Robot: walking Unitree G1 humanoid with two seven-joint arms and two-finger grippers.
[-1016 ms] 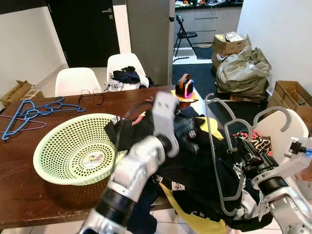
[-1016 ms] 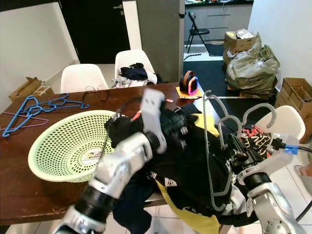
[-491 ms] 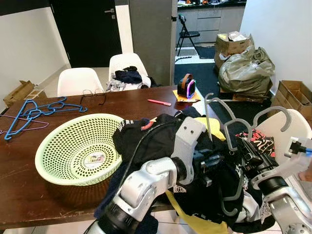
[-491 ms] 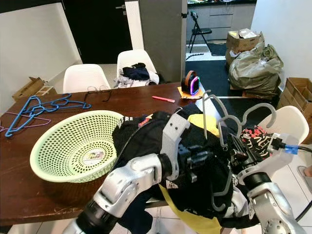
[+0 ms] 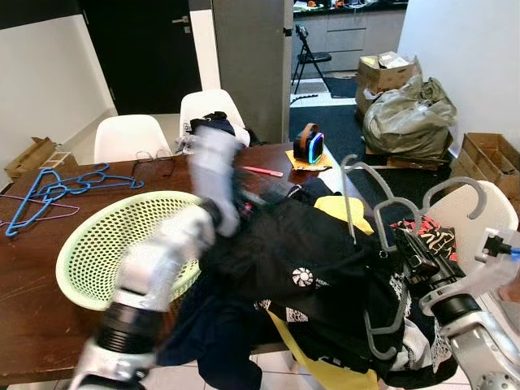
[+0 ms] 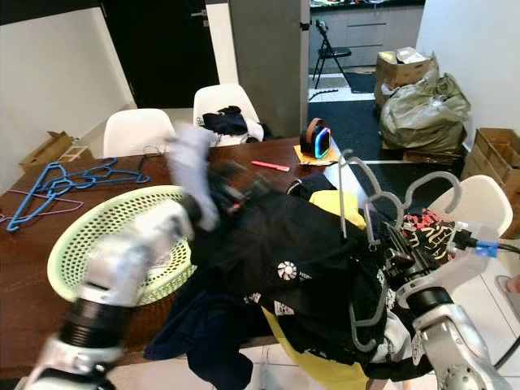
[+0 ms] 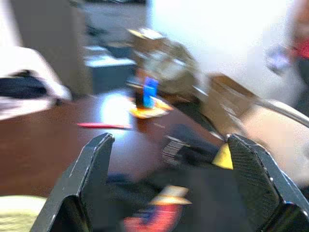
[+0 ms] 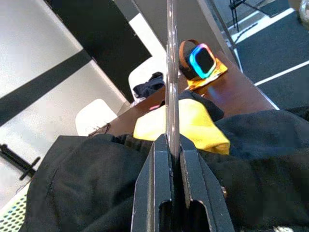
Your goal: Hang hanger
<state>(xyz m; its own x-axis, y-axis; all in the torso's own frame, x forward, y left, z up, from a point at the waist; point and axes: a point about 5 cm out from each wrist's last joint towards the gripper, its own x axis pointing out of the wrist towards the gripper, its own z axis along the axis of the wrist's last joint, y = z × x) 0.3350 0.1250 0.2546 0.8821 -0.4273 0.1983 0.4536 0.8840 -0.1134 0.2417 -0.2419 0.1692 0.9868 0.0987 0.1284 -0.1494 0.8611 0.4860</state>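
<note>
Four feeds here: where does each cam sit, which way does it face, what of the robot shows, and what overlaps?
Left eye: on the head, looking forward and down at the table; blurred left arm over the green basket, right gripper holding the grey hanger.
Right eye: the stereo twin, same scene and arms.
Left wrist: along its open fingers, toward the black clothes and pink pen.
Right wrist: along fingers shut on the hanger wire, toward the yellow garment.
Shared: the glowing speaker.
</note>
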